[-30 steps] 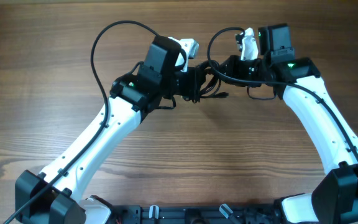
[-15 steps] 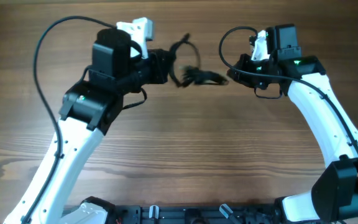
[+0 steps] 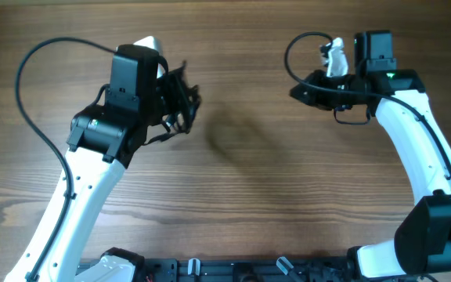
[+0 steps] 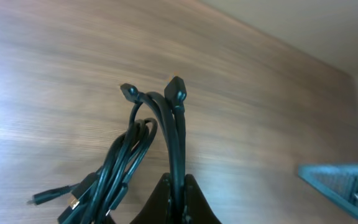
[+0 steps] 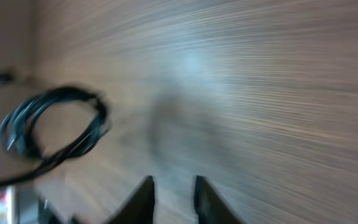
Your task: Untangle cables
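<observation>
The cables (image 3: 183,100) are a bundle of thin black cords hanging from my left gripper (image 3: 172,95) above the table's left half. In the left wrist view my left gripper (image 4: 179,190) is shut on one or two cords. These rise to two small plug ends (image 4: 176,91), and the rest of the bundle (image 4: 126,155) loops down at the left with a gold-tipped plug (image 4: 73,203). My right gripper (image 3: 297,92) is far to the right, apart from the cables. Its fingers (image 5: 174,193) are open and empty. The bundle shows blurred at the far left of that view (image 5: 55,124).
The wooden table (image 3: 241,180) lies under both arms. Thick black robot wires arc over the left arm (image 3: 37,63) and the right arm (image 3: 300,43). A blue-grey object (image 4: 344,183) shows at the right edge of the left wrist view.
The left arm has swung left and carried the whole cable bundle with it. The right gripper no longer touches the bundle and has drawn back to the right.
</observation>
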Robot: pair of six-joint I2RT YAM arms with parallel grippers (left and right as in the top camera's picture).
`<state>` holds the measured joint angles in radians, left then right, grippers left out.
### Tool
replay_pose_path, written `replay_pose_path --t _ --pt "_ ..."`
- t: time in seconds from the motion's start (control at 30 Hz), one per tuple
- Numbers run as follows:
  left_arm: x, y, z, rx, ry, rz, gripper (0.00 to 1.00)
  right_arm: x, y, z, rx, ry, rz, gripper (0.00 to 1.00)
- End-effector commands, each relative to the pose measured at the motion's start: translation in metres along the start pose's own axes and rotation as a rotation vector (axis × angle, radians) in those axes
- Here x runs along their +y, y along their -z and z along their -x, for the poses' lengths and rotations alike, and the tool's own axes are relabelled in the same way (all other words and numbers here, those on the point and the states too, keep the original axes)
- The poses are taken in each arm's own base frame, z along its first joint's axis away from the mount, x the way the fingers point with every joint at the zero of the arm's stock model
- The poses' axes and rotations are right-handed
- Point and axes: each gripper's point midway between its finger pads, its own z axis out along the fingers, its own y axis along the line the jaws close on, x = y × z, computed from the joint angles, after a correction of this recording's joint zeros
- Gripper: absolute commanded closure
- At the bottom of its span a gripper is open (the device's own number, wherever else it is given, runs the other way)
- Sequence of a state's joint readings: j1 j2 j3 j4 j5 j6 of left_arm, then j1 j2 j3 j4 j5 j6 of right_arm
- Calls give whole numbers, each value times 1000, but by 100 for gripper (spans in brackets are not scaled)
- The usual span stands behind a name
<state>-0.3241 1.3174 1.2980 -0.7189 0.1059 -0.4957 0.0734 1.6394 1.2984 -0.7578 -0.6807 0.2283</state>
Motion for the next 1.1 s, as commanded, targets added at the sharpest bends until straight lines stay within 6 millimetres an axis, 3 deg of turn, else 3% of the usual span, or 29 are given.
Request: replay_pose_path --t 0.0,0.1,0.2,0.57,0.73,0.9,1.07 --pt "-54 12 -16 96 -204 -314 96 45 -8 -9 48 143 221 57" --pt "-76 21 -31 155 -292 -468 96 68 -16 -9 37 224 268 39" --pt "-81 24 -32 162 -294 -506 96 78 -21 -8 28 266 285 32" --pt "-85 25 -28 177 -166 -509 96 84 -23 -9 27 285 293 32" --pt "-84 23 -24 167 -144 -496 96 82 -28 -10 39 193 258 32" --pt "-65 8 -14 138 0 -361 96 85 -30 -12 56 100 252 32" --pt "-55 -12 -18 178 109 -304 96 89 -45 -19 70 -51 172 32"
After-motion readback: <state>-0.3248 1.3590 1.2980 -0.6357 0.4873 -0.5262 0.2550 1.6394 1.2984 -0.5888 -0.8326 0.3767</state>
